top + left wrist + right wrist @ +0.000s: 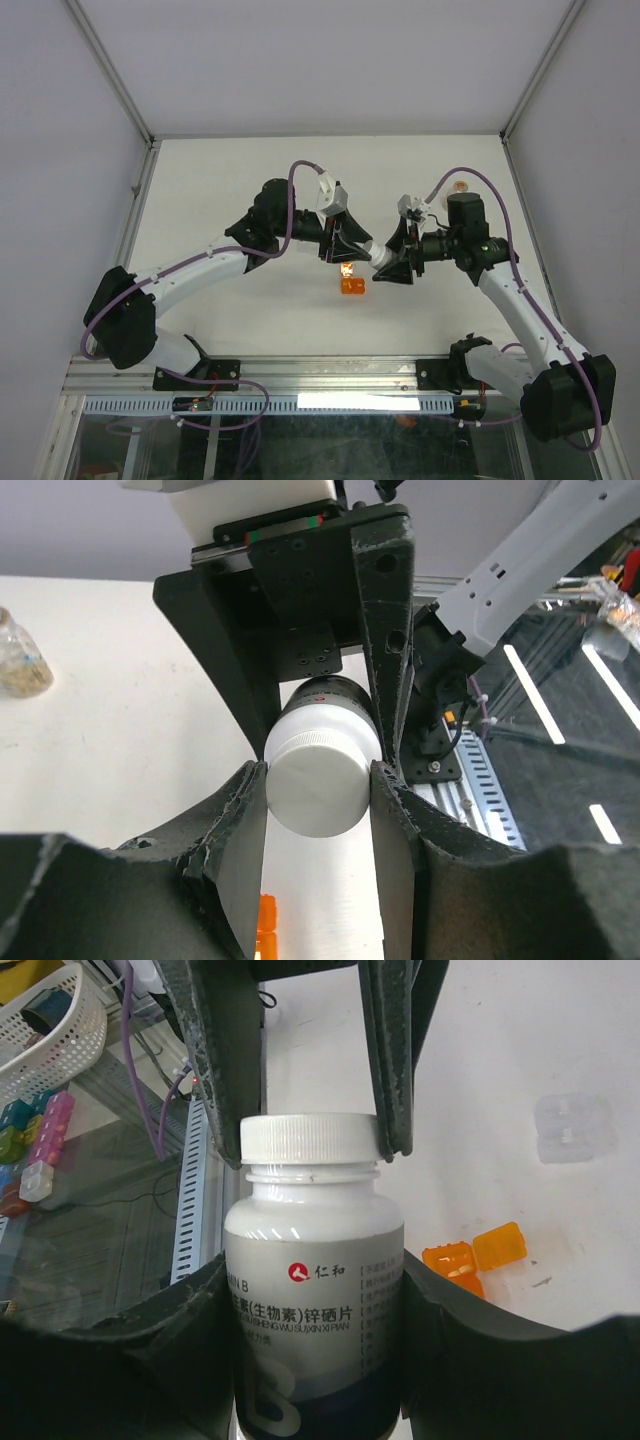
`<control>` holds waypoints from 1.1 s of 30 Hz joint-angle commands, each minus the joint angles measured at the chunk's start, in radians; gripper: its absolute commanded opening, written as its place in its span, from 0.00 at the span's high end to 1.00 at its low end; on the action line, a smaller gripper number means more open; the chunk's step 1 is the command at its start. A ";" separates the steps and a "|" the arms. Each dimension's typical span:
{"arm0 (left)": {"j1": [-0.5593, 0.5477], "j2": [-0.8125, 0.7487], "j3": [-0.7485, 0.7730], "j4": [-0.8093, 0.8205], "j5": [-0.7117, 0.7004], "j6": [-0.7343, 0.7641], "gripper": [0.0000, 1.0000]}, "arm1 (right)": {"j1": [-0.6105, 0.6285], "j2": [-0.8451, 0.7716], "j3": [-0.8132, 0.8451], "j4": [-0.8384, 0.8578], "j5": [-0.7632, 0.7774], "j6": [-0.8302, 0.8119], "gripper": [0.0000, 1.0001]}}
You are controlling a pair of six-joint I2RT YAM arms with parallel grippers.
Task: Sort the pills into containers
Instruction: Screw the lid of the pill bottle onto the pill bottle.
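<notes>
A white bottle (315,1260) with a dark band at its base hangs above the table between both arms. My right gripper (315,1280) is shut on its body. My left gripper (318,780) is shut on its white cap (318,785), one finger on each side. From above, the two grippers meet nose to nose at the bottle (372,254). Just below them on the table sits a stubby orange pill box with its lid (498,1245) flipped open. A clear vial (20,660) holding tan bits stands far off.
A small clear plastic box (570,1128) lies on the table beyond the orange pill box. A slotted metal rail (300,372) runs along the near table edge. Off the table are a white basket (50,1020) and several coloured boxes (35,1140).
</notes>
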 commanded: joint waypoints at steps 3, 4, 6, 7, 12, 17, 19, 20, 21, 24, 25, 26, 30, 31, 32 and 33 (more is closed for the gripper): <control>-0.084 0.045 0.054 -0.121 0.150 0.194 0.76 | 0.015 -0.036 0.048 0.219 -0.089 0.018 1.00; -0.084 0.042 0.056 -0.118 0.137 0.192 0.73 | 0.015 -0.037 0.048 0.217 -0.090 0.017 1.00; -0.084 0.031 0.055 -0.107 0.103 0.180 0.64 | 0.013 -0.040 0.050 0.214 -0.091 0.013 1.00; -0.084 0.025 0.053 -0.098 0.083 0.172 0.59 | 0.014 -0.040 0.050 0.210 -0.093 0.010 1.00; -0.082 -0.051 0.002 0.009 -0.036 0.113 0.25 | 0.012 -0.046 0.051 0.201 -0.093 0.000 1.00; -0.078 -0.120 -0.067 0.085 -0.118 0.077 0.04 | 0.010 -0.048 0.052 0.199 -0.096 -0.003 1.00; -0.078 -0.136 -0.084 0.087 -0.146 0.075 0.01 | 0.009 -0.048 0.050 0.198 -0.098 -0.003 1.00; -0.077 -0.143 -0.092 0.087 -0.161 0.071 0.01 | 0.010 -0.048 0.050 0.199 -0.098 -0.005 1.00; -0.077 -0.149 -0.101 0.088 -0.183 0.063 0.01 | 0.009 -0.050 0.050 0.197 -0.101 -0.007 1.00; -0.071 -0.178 -0.143 0.113 -0.258 0.005 0.01 | 0.008 -0.056 0.048 0.193 -0.102 -0.017 1.00; -0.068 -0.194 -0.166 0.147 -0.287 -0.023 0.01 | 0.008 -0.056 0.045 0.191 -0.102 -0.022 1.00; -0.067 -0.213 -0.193 0.178 -0.306 -0.054 0.01 | 0.007 -0.058 0.045 0.190 -0.101 -0.025 1.00; -0.060 -0.298 -0.339 0.355 -0.345 -0.208 0.01 | 0.007 -0.054 0.044 0.184 -0.096 -0.036 1.00; -0.060 -0.319 -0.363 0.381 -0.358 -0.248 0.01 | 0.007 -0.053 0.044 0.182 -0.094 -0.039 1.00; -0.060 -0.341 -0.380 0.394 -0.379 -0.291 0.01 | 0.007 -0.051 0.044 0.180 -0.093 -0.041 1.00; -0.059 -0.360 -0.390 0.390 -0.404 -0.329 0.01 | 0.007 -0.050 0.043 0.180 -0.093 -0.042 1.00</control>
